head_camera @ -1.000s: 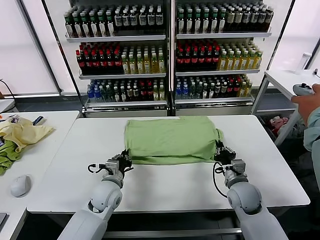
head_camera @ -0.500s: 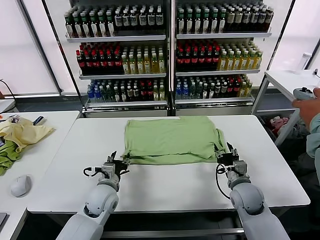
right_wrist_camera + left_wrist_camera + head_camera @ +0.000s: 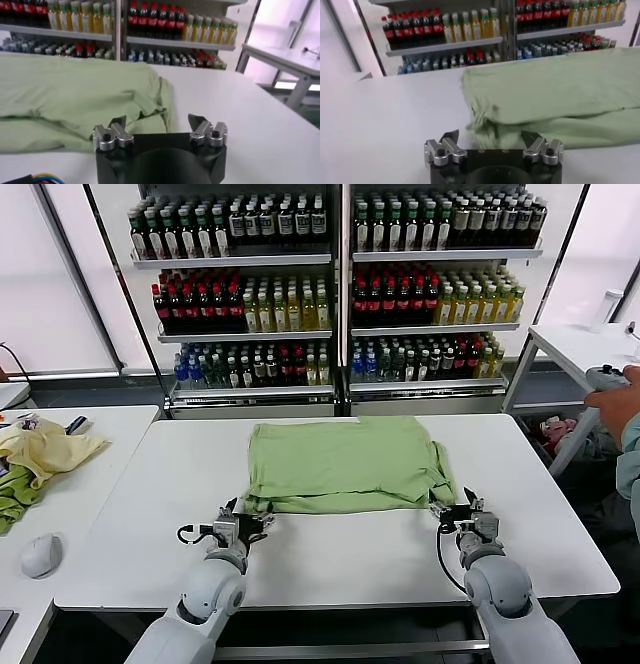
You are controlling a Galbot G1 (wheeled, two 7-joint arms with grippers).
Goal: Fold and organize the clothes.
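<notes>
The folded light green polo shirt (image 3: 345,464) lies on the white tabletop (image 3: 330,554), with the left gripper (image 3: 243,519) and right gripper (image 3: 455,509) gaping empty at its near corners.

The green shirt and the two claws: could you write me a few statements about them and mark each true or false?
1. The light green shirt lies folded on the white table. True.
2. The left claw is clamped on the shirt. False: it is open, just short of the near edge.
3. The right claw is open by the shirt's near corner. True.
4. The shirt hangs over the table's edge. False: it lies wholly on the table.
</notes>
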